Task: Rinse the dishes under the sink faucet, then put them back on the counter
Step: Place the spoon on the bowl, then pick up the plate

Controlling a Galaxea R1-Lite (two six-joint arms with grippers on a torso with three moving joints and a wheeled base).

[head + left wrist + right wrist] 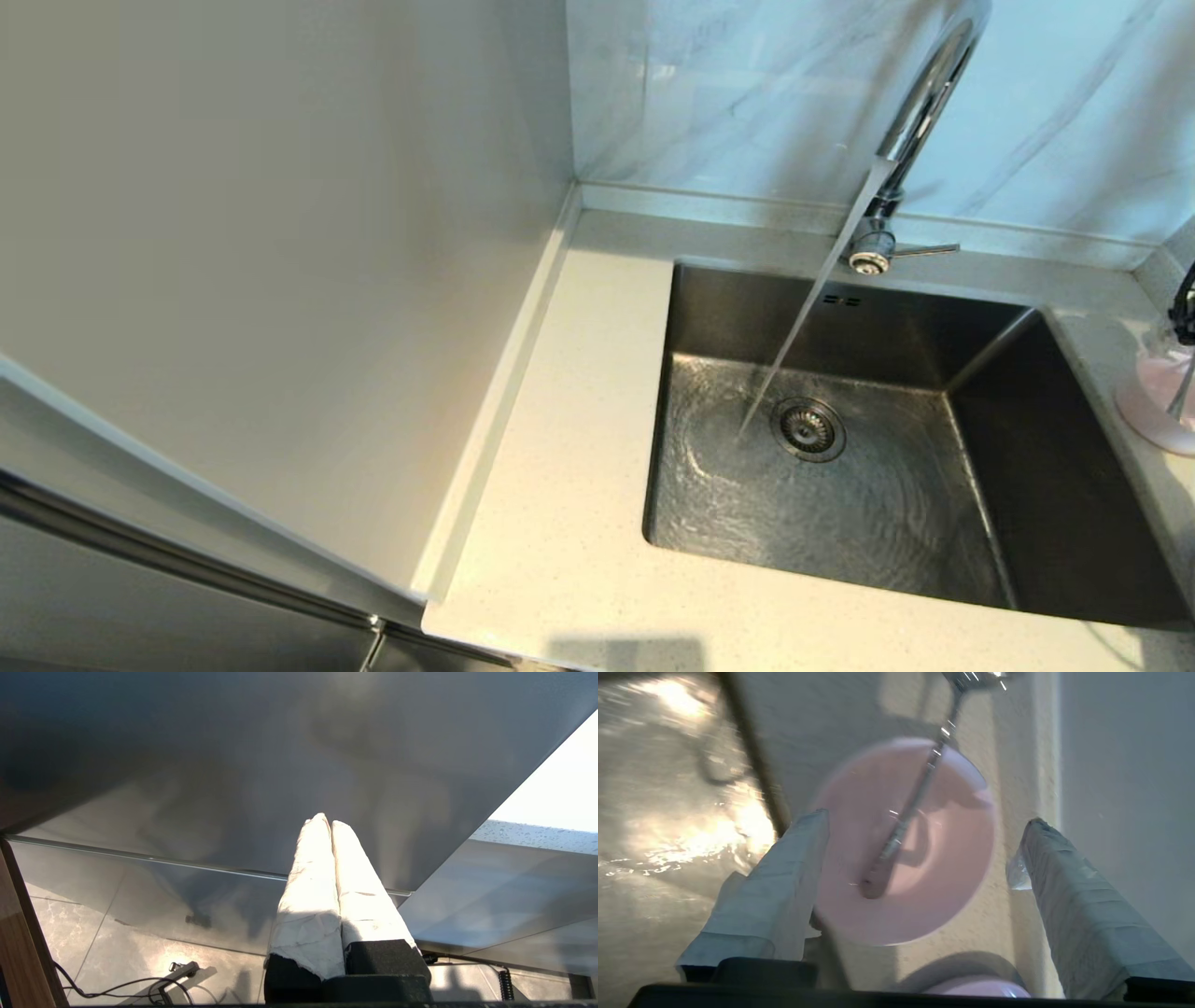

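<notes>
The pale pink round bowl stands on the counter to the right of the sink, with a metal utensil leaning in it. My right gripper hangs open above the bowl, one finger on each side, touching nothing. A lilac-pink plate rim shows just beside the bowl. The white dish is out of view. Water runs from the chrome faucet onto the basin floor beside the drain strainer. My left gripper is shut and empty, parked low beside a cabinet.
The faucet's side lever points right. A tall pale panel walls off the counter's left side. The raised rim runs along the marble backsplash. Only a dark part of my right arm shows at the head view's right edge.
</notes>
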